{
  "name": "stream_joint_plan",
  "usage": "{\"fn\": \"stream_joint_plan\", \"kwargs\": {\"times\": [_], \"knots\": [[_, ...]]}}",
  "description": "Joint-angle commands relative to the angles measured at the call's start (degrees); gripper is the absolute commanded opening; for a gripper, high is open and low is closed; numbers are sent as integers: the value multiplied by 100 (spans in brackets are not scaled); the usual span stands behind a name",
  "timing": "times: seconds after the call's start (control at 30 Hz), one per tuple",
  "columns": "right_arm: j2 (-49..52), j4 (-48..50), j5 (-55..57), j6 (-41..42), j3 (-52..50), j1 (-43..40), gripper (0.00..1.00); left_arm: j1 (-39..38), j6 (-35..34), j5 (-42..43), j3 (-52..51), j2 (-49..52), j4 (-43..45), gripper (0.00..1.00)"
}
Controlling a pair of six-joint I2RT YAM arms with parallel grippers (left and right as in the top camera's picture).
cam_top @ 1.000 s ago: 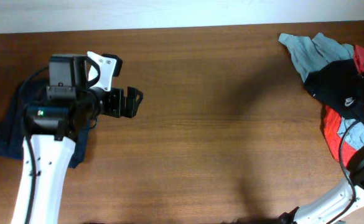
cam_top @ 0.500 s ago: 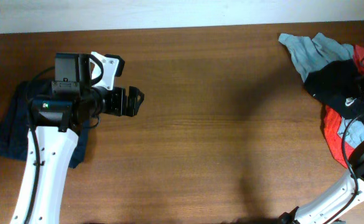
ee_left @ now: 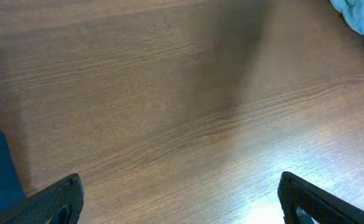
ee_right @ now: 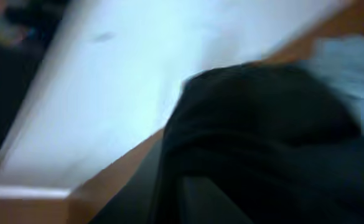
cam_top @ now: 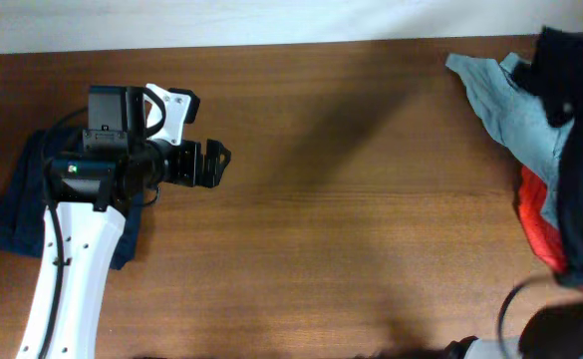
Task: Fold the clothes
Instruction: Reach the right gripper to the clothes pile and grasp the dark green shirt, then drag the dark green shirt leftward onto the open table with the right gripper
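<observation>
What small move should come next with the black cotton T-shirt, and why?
Probably carry the black cotton T-shirt leftward and lower it onto the bare middle of the brown wooden table: it hangs bunched above the light grey-blue shirt and red garment, and the open left gripper hovers beside that space.

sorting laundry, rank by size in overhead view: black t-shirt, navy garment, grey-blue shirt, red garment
1. black T-shirt, raised nearer camera
2-3. navy garment and grey-blue shirt: both part-hidden, unsure
4. red garment

Wood-grain table (cam_top: 351, 219) with a faint sheen; black T-shirt (cam_top: 582, 189) of matt cloth.
</observation>
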Motion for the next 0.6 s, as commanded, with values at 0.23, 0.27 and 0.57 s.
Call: {"fn": "stream_joint_plan", "kwargs": {"times": [0.23, 0.27, 0.57], "knots": [[-846, -1322, 695, -809, 83, 1888, 4, -11, 116, -525, 1895, -501, -535, 99], [-861, -1419, 695, -1012, 83, 2039, 4, -11, 116, -527, 1932, -535, -599, 99], [-1867, -2306, 1646, -1471, 85, 2743, 4, -11, 116, -531, 1941, -800, -732, 99]]}}
